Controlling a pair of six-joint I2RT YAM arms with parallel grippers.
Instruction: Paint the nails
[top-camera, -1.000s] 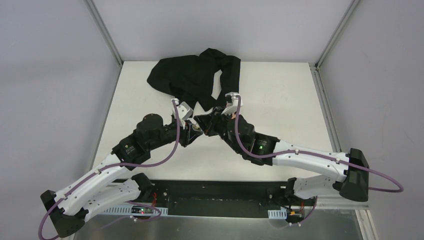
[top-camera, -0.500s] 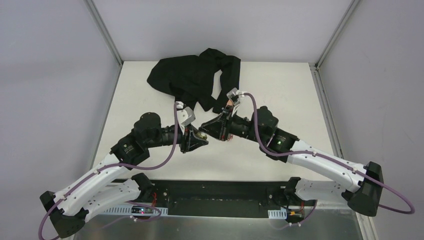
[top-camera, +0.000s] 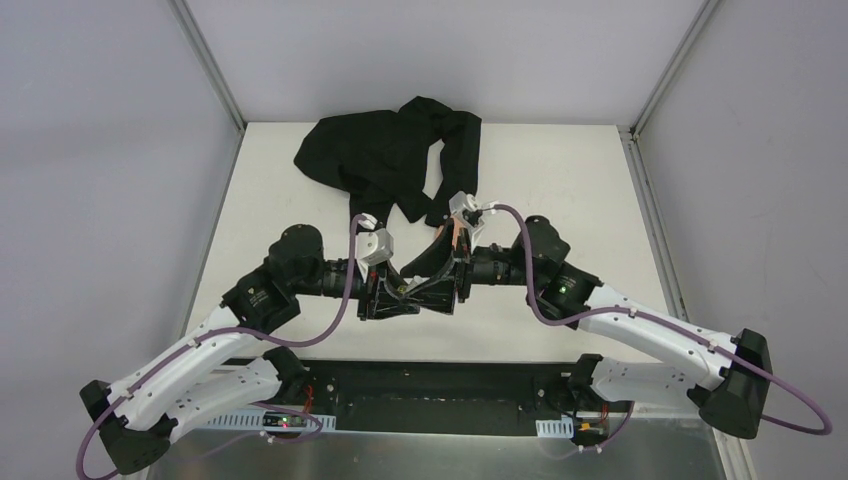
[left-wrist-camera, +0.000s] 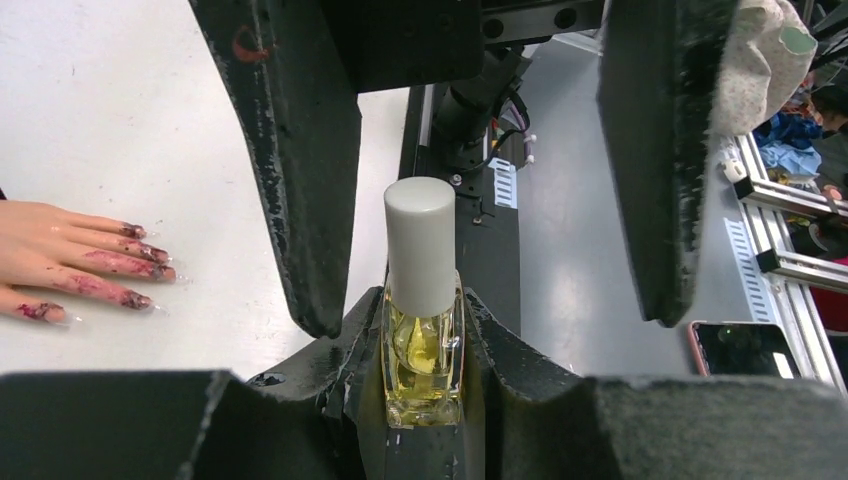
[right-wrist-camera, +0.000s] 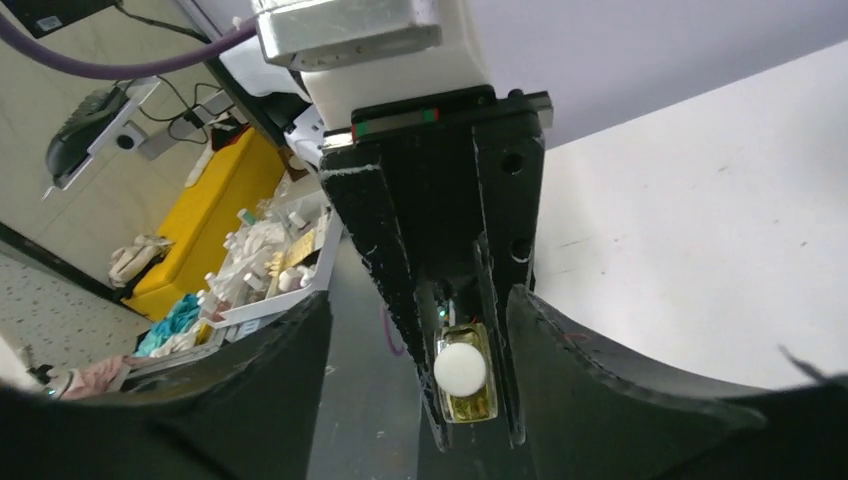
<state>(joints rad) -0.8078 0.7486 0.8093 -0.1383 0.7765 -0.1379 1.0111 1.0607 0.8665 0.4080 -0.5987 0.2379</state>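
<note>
My left gripper (left-wrist-camera: 420, 325) is shut on a small polish bottle (left-wrist-camera: 421, 345) of yellowish liquid, its white cap (left-wrist-camera: 420, 240) pointing at the right gripper. My right gripper (right-wrist-camera: 420, 300) faces it, open, with one finger on either side of the cap (right-wrist-camera: 461, 368) and not touching it. The two grippers meet tip to tip above the table's front middle, the left gripper (top-camera: 393, 298) beside the right gripper (top-camera: 435, 285). The pale mannequin hand (left-wrist-camera: 50, 255) lies on the table at the left of the left wrist view. Its nails (left-wrist-camera: 160, 272) are smeared dark red-purple.
A black sleeve cloth (top-camera: 375, 160) lies bunched at the back of the white table (top-camera: 560, 190). Metal frame posts (top-camera: 210, 70) stand at the back corners. Beyond the table's near edge are a shelf and a phone (left-wrist-camera: 745, 348).
My right gripper was shut at the bottle's cap and has now opened off it. Both grippers have shifted a little toward the table's near edge and lined up head-on.
</note>
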